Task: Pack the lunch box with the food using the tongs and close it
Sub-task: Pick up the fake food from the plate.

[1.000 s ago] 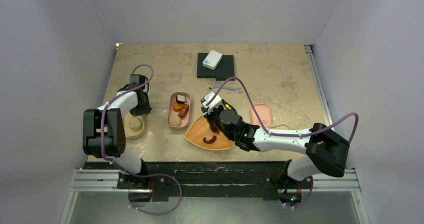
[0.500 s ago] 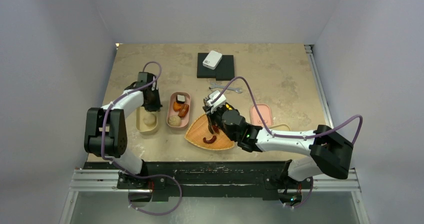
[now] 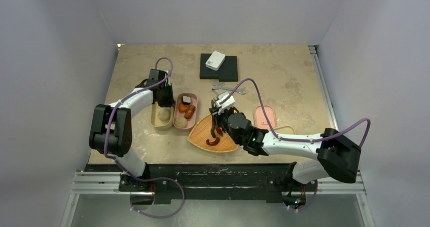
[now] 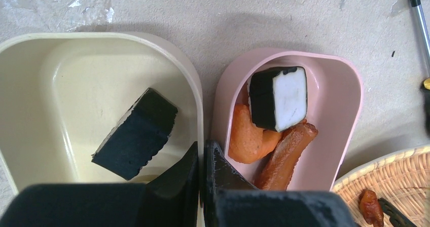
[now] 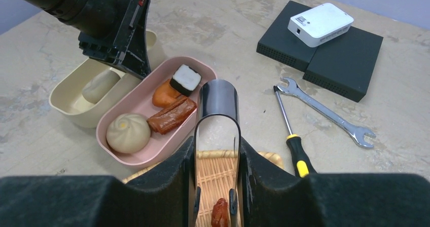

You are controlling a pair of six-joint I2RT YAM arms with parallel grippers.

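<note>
**Asker:** What do your jaws hold at this moment?

**Me:** My left jaws (image 4: 203, 153) are almost closed on the rim of the beige box (image 4: 61, 65). This box stands just beside the pink lunch box (image 4: 350, 115). My right jaws (image 5: 217, 148) are closed partway around the tongs (image 5: 218, 98) and press on both thin arms.

**Asker:** And where is the food (image 5: 128, 131)?

**Me:** Most pieces lie in the lunch box, ahead and to the left of my right jaws. One small red piece (image 5: 220, 214) lies directly below them, between the tong tips, in the wicker basket (image 5: 266, 158).

**Asker:** How will it handle?

**Me:** I think it is light and smooth, so it can slip out. I should pinch it across the middle with a gentle squeeze, because the tongs look thin and springy.
</note>
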